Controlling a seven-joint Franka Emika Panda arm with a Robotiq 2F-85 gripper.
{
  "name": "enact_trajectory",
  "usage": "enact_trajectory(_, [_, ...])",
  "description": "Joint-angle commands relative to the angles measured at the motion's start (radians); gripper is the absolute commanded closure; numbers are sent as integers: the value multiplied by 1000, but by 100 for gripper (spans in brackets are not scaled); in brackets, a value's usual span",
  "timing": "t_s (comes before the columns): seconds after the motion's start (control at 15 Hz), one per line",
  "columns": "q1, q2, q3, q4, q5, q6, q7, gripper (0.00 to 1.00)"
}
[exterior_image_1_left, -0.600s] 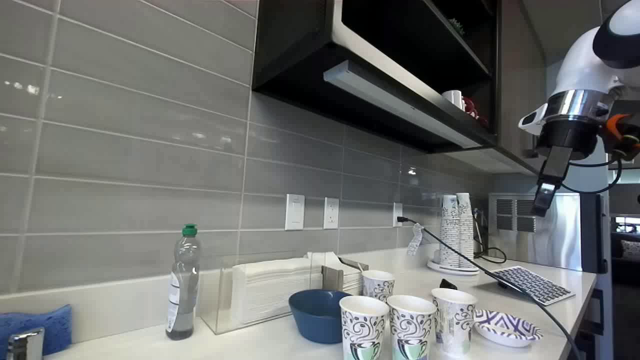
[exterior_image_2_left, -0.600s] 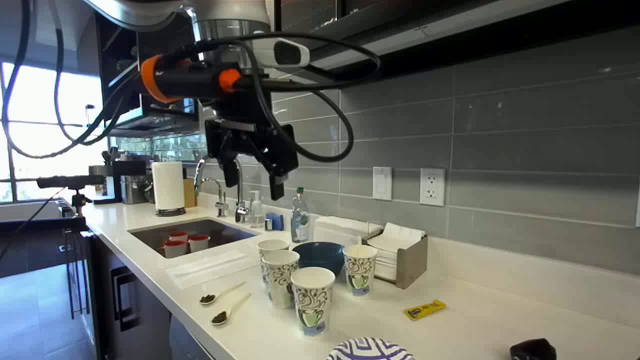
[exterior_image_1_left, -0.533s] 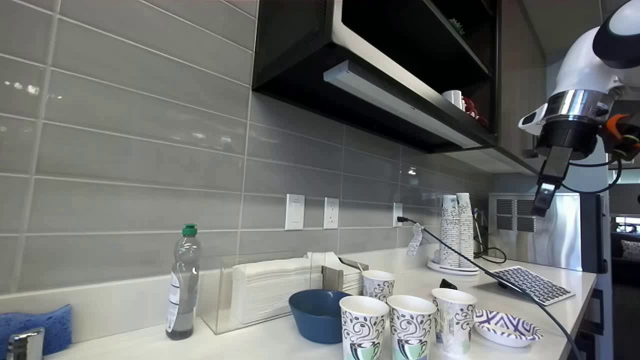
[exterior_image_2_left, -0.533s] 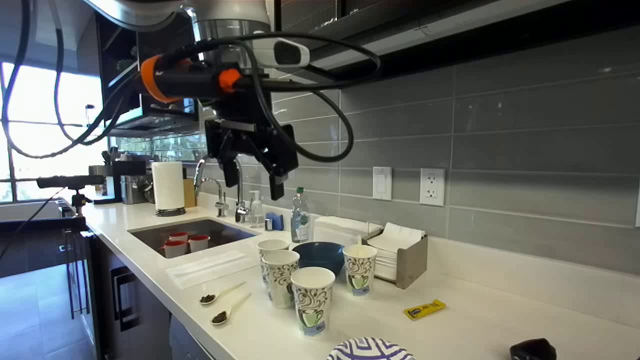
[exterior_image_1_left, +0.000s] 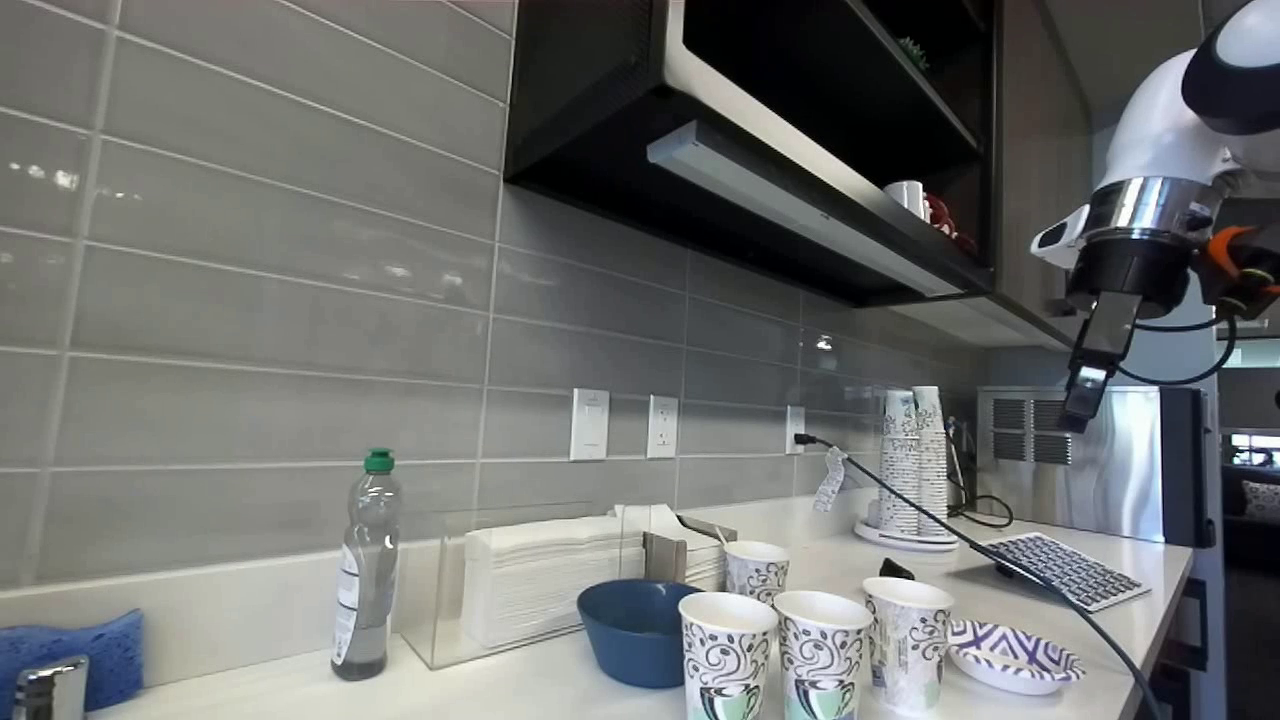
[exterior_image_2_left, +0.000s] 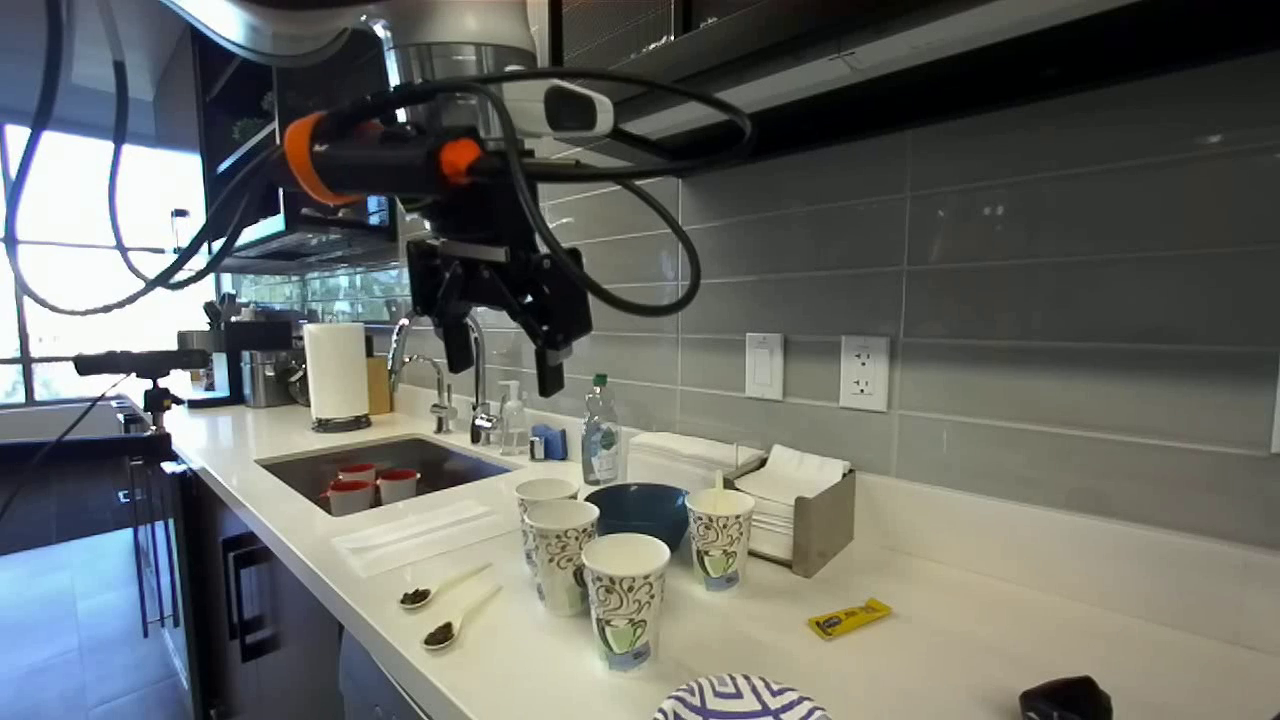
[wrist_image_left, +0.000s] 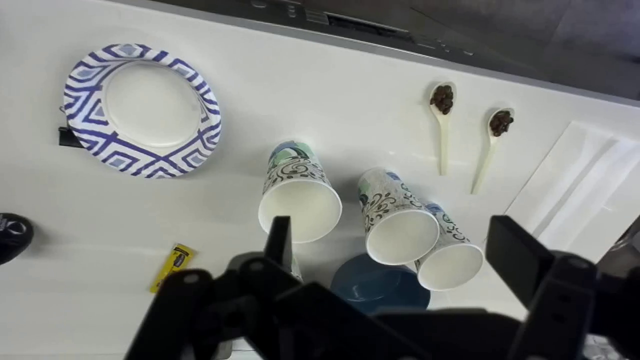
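The gripper (exterior_image_2_left: 505, 365) was spread wide, empty, above the paper cups (exterior_image_2_left: 625, 600) (one apparently masked by a finger (wrist_image_left: 279, 241)); a pre-grasp stage was judged, with lowering called for.

Cups (wrist_image_left: 399, 225) partly hide the blue bowl (wrist_image_left: 372, 285), and an exterior view's bottom edge crops the patterned plate (exterior_image_2_left: 738, 698)

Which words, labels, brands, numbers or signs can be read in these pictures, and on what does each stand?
None can be read for certain.
Yellow packet: print too small.
Dish soap bottle: print too blurred.
Cable tag: print too small.
Black object: pale logo, too blurred.
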Motion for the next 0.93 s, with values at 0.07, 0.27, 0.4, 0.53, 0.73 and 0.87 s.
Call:
enact_trajectory(0.07, [87,62,154,14,48,-2,53,0])
enact_trajectory(0.27, [150,142,239,19,75,17,96,0])
enact_trajectory(0.4, [141,103,241,3,59,8,82,0])
enact_trajectory(0.53, [168,149,268,4,69,28,88,0])
enact_trajectory(0.73, [168,170,267,10,70,32,87,0])
enact_trajectory(0.87, [168,169,265,11,71,32,87,0])
